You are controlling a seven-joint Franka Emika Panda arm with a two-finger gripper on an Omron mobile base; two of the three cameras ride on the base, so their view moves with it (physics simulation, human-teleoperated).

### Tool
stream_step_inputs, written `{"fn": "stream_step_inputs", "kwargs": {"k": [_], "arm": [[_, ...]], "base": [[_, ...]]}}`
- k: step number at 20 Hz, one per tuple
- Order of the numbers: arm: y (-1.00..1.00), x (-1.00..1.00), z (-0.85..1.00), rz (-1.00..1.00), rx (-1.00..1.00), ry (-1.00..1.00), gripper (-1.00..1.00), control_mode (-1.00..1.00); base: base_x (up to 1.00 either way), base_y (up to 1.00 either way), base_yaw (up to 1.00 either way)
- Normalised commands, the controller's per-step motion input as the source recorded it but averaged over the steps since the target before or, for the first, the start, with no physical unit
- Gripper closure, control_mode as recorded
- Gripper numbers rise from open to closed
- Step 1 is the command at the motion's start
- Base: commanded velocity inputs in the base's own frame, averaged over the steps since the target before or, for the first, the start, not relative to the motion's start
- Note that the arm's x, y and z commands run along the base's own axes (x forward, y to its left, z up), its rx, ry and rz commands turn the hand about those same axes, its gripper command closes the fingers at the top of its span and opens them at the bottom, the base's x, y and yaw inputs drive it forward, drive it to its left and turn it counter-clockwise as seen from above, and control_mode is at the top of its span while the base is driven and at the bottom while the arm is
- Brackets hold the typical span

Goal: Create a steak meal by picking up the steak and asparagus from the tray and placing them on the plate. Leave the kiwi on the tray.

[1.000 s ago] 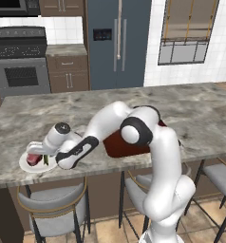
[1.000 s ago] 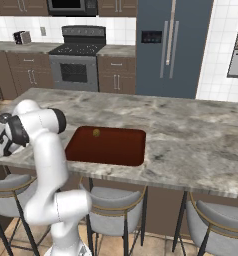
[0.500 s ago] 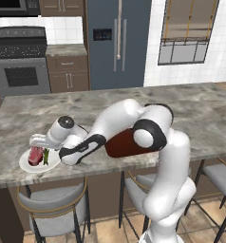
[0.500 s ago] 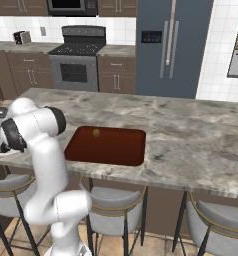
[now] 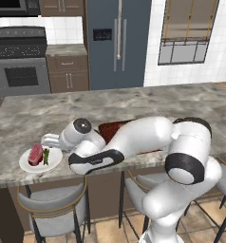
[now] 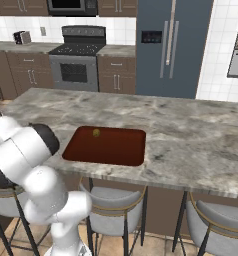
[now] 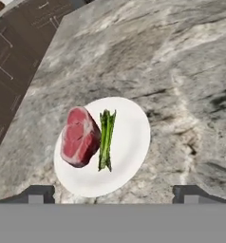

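Hand view was framed at the bottom by the gripper (image 7: 113, 192), whose two dark finger tips stood wide apart near the left and right corners, with nothing caught between them. Just beyond the tips the plate (image 7: 129, 156) was seen: a round, plain white, shallow dish resting on the grey marbled counter (image 7: 181, 71). On the plate the steak (image 7: 79, 136) was laid, a thick oval slab of pinkish-red meat with a pale rim of fat and a white seam across it. Just beside it, on its right in this view, the asparagus (image 7: 105, 138) was laid: a thin dark green bundle of stalks, far narrower than the meat, lying along its side.

From the left base view the plate (image 5: 25, 165) was placed near the front left edge of the counter (image 5: 48, 118), with the steak (image 5: 35, 154) to the left and the asparagus (image 5: 46, 155) to the right; the gripper (image 5: 48, 141) was held just behind the plate.

Farther right, in the right base view, the tray (image 6: 106, 146) was seen as a flat dark reddish-brown board with rounded corners, and the kiwi (image 6: 96, 133), small, round and yellow-brown, was seen at its far edge.
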Motion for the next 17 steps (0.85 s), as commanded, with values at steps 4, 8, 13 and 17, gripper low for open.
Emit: {"fn": "stream_step_inputs", "kwargs": {"k": [4, 8, 13, 17], "arm": [[-1.0, -0.28, 0.93, 0.0, 0.08, -0.08, -1.0, -1.0], [-0.97, -0.21, 1.0, 0.0, 0.07, -0.05, -1.0, -1.0], [-0.92, -0.19, 0.95, 0.0, 0.01, -0.02, -1.0, -1.0], [-0.87, -0.25, 0.65, 0.0, 0.0, 0.0, -1.0, -1.0]], "base": [[0.0, 0.0, 0.0], [0.0, 0.0, 0.0], [0.0, 0.0, 0.0], [0.0, 0.0, 0.0]]}}
